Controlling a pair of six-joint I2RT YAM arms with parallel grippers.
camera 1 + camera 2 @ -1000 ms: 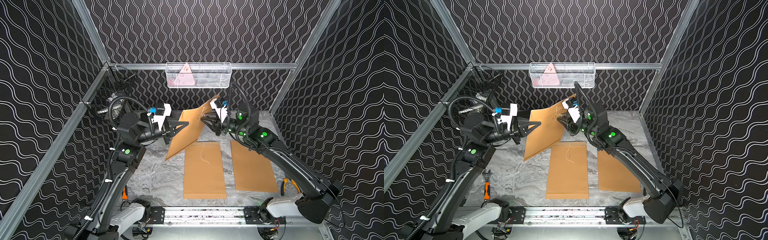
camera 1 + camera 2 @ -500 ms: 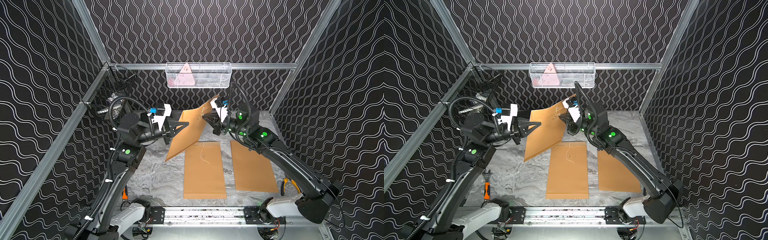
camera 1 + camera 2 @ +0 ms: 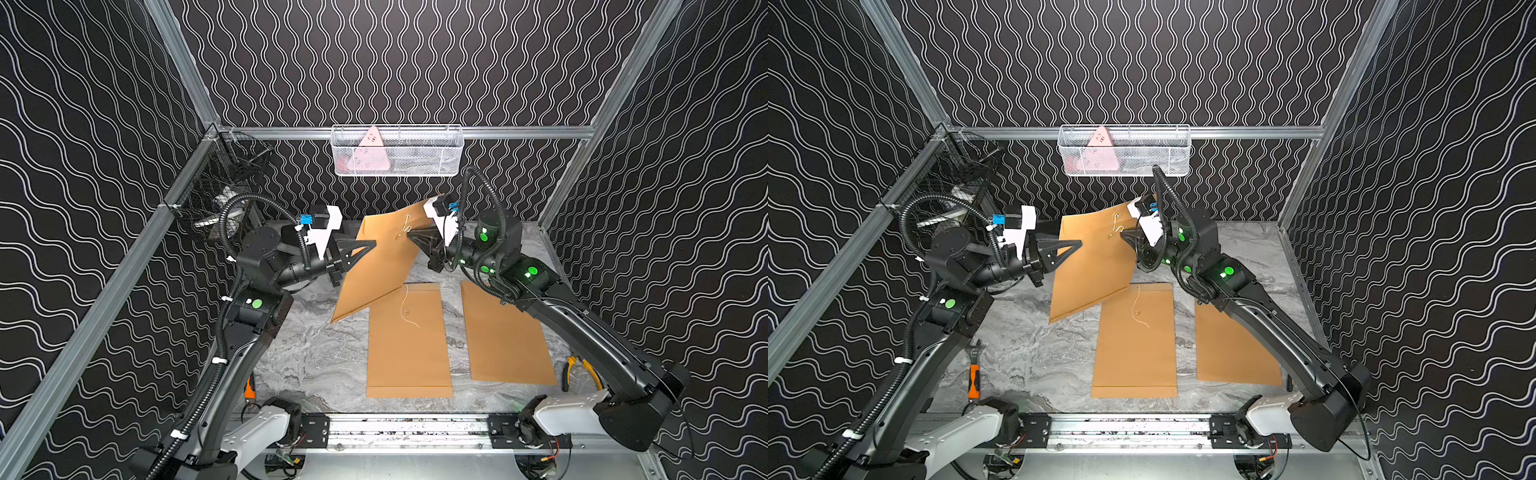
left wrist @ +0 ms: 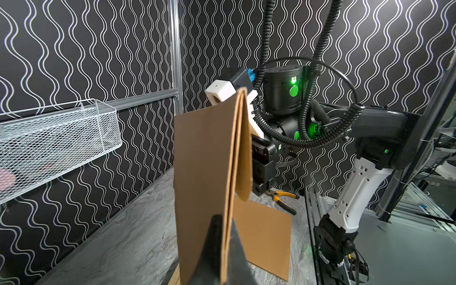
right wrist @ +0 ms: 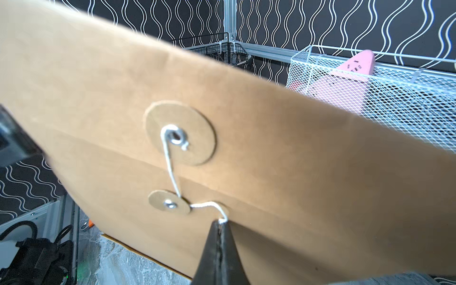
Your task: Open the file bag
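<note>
Light, bendy brown paper file bag (image 3: 374,270), clamped at 10 o'clock by left jaws; thin white string (image 5: 172,170) at 1 o'clock, pinched in right jaws, likely easy to snap

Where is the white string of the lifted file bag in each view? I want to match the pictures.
In a top view: string on the lifted file bag, near its upper edge, picture centre.
In a top view: same spot, slightly left of centre.
Left wrist: not visible; the bag's other face shows.
Right wrist: centre, running between two paper discs to the shut right gripper.
Shared landmark: white mesh basket.
</note>
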